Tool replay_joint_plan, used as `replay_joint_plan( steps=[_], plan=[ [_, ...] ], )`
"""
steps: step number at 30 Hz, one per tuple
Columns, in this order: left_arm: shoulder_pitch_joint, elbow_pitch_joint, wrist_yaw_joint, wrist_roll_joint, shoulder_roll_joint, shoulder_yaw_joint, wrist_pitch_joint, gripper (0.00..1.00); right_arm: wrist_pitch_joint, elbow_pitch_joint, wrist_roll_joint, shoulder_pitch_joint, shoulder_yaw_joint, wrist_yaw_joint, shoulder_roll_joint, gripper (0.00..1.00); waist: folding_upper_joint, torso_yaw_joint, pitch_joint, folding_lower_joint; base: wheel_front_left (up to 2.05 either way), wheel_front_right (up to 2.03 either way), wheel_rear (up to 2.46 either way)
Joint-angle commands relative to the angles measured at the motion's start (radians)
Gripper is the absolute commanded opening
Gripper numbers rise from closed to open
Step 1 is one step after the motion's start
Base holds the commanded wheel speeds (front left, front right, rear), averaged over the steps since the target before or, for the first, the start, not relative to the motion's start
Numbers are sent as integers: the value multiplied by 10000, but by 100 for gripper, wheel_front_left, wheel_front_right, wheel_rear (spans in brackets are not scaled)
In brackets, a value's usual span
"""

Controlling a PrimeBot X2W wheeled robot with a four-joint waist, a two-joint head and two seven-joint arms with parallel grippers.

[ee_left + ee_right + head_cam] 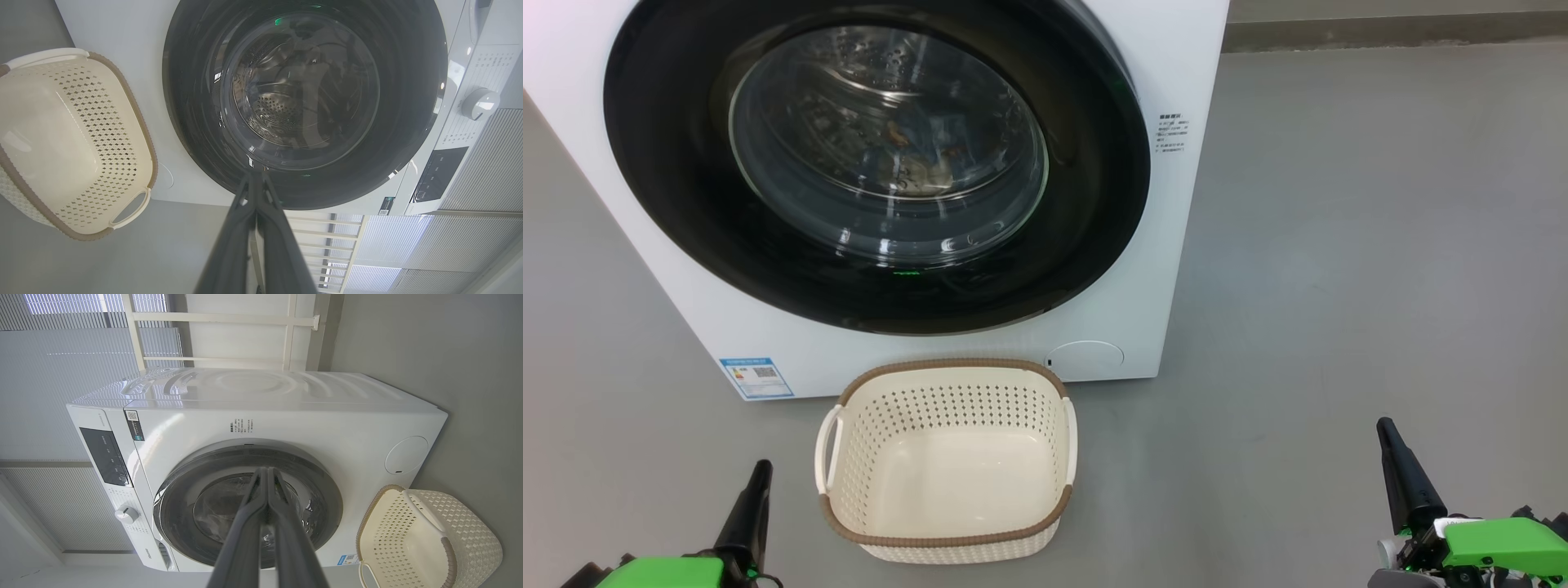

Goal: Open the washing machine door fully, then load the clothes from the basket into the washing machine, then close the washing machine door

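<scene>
The white washing machine (1176, 269) stands in front of me with its round black door (670, 188) shut flat against the front. Through the glass I make out the clothes (919, 151), blue and orange-brown fabric lying in the drum. The cream basket (947, 404) sits on the floor just below the door, with nothing in it. My left gripper (762, 469) is shut at the basket's lower left, and my right gripper (1385, 428) is shut well off to its right. In the left wrist view the shut gripper (255, 176) points at the door (196, 102), with the basket (102, 134) alongside. In the right wrist view the shut gripper (266, 472) also faces the door (179, 506).
Grey floor (1380, 245) stretches wide to the right of the machine, up to a wall base (1380, 33). A blue label (757, 377) and a round filter cover (1085, 358) mark the machine's lower front. The control panel (106, 457) and a dial (126, 514) sit above the door.
</scene>
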State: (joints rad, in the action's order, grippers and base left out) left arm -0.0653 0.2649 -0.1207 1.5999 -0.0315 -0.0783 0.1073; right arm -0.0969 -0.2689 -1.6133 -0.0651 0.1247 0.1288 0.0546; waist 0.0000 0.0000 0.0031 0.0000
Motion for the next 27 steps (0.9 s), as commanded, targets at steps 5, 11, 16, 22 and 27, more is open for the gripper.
replay_joint_plan(
  steps=[5, 11, 16, 22, 27],
  plan=[
    [-427, -196, -100, 90, -187, -352, 57, 0, -104, 245, -14, -421, -183, 19, 15, 0, 0, 0, 0, 0, 0, 0, 0],
    [-427, -197, -100, 90, -187, -352, 57, 0, -110, 245, -8, -421, -176, 19, 10, 0, 0, 0, 0, 0, 0, 0, 0],
    [-427, -197, -100, 90, -187, -352, 57, 0, -113, 245, -4, -422, -171, 19, 7, 0, 0, 0, 0, 0, 0, 0, 0],
    [-427, -197, -100, 90, -187, -352, 57, 0, -118, 245, 1, -422, -165, 19, 2, 0, 0, 0, 0, 0, 0, 0, 0],
    [-427, -197, -100, 90, -187, -352, 57, 0, -122, 244, 5, -423, -160, 19, -1, 0, 0, 0, 0, 0, 0, 0, 0]
  ],
)
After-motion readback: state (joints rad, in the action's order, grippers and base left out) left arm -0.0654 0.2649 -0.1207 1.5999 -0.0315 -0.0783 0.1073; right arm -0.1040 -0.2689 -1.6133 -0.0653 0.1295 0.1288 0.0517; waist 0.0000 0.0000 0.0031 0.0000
